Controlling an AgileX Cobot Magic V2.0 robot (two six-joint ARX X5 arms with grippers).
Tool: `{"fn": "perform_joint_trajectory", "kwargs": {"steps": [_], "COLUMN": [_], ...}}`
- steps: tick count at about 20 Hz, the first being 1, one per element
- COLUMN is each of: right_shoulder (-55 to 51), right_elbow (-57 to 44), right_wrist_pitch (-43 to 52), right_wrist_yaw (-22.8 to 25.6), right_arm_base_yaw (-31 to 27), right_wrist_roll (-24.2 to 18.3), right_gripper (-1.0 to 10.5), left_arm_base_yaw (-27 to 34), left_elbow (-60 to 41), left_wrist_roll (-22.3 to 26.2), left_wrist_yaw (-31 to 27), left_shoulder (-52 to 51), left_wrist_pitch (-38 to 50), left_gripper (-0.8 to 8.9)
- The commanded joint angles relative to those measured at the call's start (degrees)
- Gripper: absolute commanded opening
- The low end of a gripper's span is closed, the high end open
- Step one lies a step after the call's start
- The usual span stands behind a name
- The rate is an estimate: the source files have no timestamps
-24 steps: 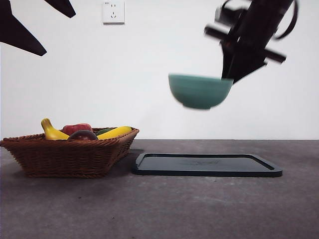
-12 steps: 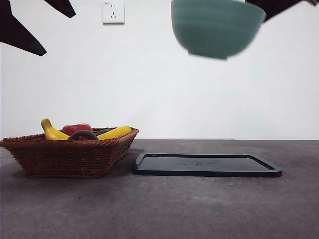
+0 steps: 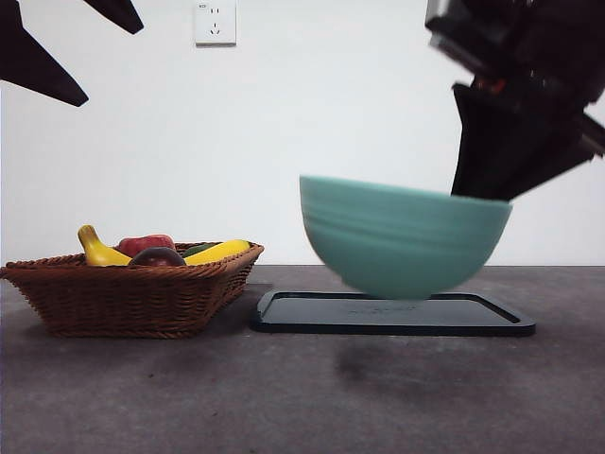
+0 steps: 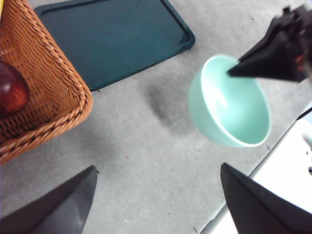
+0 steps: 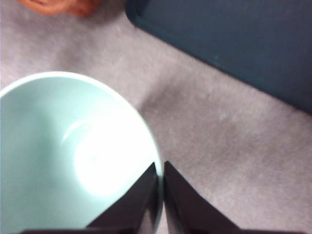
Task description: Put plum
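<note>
The right gripper (image 5: 160, 195) pinches the rim of a teal bowl (image 3: 402, 236) above the grey table (image 3: 302, 397), near a dark tray (image 3: 392, 314). The plum (image 3: 157, 257) sits in the wicker basket (image 3: 132, 298). The left gripper (image 4: 156, 200) waits, spread wide. A socket (image 3: 215, 22) marks the white wall.

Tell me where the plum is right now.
In the front view the plum lies in the wicker basket at left, in front of the red fruit, between the bananas.

teal bowl (image 3: 402, 236), brown woven basket (image 3: 132, 293)
</note>
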Motion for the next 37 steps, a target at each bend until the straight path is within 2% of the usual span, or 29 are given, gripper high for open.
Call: {"fn": "perform_joint_trajectory", "kwargs": {"steps": [1, 9, 17, 21, 23, 33, 37], "right_shoulder": [2.3, 11.1, 12.1, 11.9, 11.4, -4.0, -12.1], "right_elbow": [-0.8, -1.1, -1.1, -1.1, -0.9, 6.7, 7.6], "right_wrist_pitch": [1.7, 5.1, 5.0, 5.0, 5.1, -1.2, -4.9], "right_wrist_yaw": [0.1, 1.6, 1.7, 1.7, 1.9, 2.9, 1.0], "right_arm_base_yaw": [0.5, 0.7, 1.4, 1.5, 1.5, 1.5, 1.5], "right_wrist_roll": [1.0, 0.6, 0.9, 1.7, 2.1, 1.3, 1.2], "right_gripper": [0.1, 0.1, 0.1, 2.0, 2.2, 2.2, 2.2], "left_arm_base_yaw": [-0.3, -0.3, -0.3, -0.3, -0.3, -0.3, -0.3], "left_elbow": [1.2, 1.2, 1.2, 1.2, 1.2, 1.2, 1.2], "left_wrist_roll": [0.7, 0.7, 0.7, 0.7, 0.7, 0.7, 0.7], "left_wrist_yaw": [0.5, 0.5, 0.5, 0.5, 0.5, 0.5, 0.5], "left_shoulder": [0.3, 0.3, 0.3, 0.3, 0.3, 0.3, 0.3], "left_wrist_pitch": [0.4, 0.4, 0.5, 0.4, 0.4, 0.3, -0.2], "left_gripper": [4.05, 4.05, 4.05, 4.06, 4.06, 4.06, 4.05]}}
